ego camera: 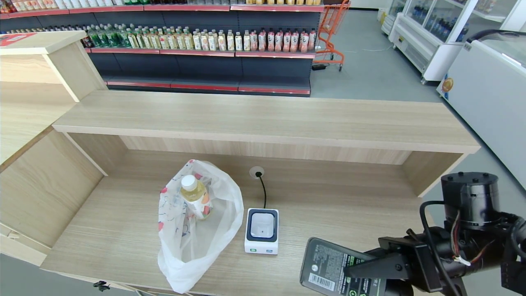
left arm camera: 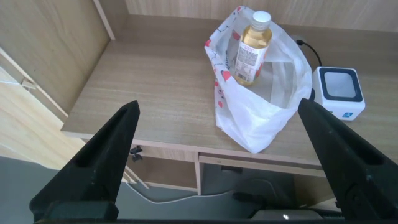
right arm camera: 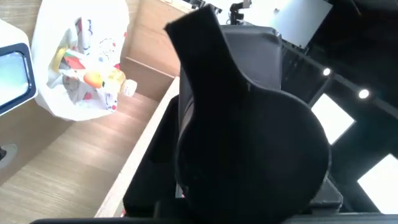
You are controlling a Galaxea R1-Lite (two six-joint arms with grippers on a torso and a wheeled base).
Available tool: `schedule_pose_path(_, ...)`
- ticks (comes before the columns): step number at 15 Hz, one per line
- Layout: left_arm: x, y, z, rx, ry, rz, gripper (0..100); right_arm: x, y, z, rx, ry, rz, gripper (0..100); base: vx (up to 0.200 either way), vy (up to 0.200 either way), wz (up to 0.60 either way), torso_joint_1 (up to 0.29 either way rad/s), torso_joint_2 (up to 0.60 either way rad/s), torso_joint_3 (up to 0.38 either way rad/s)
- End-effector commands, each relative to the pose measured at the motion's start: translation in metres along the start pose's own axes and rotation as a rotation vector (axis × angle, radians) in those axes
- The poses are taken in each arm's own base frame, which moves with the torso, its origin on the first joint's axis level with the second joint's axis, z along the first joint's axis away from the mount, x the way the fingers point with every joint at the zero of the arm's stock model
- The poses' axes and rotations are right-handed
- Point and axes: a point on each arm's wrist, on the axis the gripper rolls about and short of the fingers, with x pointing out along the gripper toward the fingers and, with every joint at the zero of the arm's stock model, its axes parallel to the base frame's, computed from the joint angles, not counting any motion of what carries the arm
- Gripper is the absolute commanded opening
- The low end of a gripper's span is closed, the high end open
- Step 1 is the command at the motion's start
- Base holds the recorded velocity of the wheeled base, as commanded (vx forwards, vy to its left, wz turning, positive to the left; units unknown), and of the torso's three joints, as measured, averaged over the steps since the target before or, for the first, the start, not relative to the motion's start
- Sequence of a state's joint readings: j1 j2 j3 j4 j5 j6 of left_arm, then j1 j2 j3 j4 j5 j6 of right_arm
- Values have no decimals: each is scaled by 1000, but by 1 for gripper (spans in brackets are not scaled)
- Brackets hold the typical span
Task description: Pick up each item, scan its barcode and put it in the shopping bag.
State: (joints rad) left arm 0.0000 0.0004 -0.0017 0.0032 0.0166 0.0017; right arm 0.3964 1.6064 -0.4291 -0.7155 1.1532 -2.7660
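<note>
So far you have one item bagged. On your left, the left gripper (left arm camera: 217, 112) hangs over the near edge of the counter (ego camera: 349, 213), its claw spread wide and holding nothing. Next along, the shopping bag (ego camera: 172, 255) lies open with a bottle (ego camera: 195, 197) upright inside it. Just right of the bag sits the scanner (ego camera: 261, 230), window facing up. Farthest right, the right gripper (ego camera: 361, 271) is clamped on a dark packet (ego camera: 328, 267), barcode side up, apart from the scanner. As I judge it, that packet is not yet scanned or bagged
</note>
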Motion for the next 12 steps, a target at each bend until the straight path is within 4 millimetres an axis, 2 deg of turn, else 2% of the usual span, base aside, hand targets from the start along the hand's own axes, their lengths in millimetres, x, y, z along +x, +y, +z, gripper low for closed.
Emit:
schedule_pose_path(1, 0, 0, 0, 0, 0, 0, 100, 3, 5, -1, 12, -7, 0, 0, 0, 0, 0, 0, 0, 0)
schedule_pose_path(12, 0, 0, 0, 0, 0, 0, 100, 12, 28, -1, 114, -36, 19, 0, 0, 0, 0, 0, 0, 0)
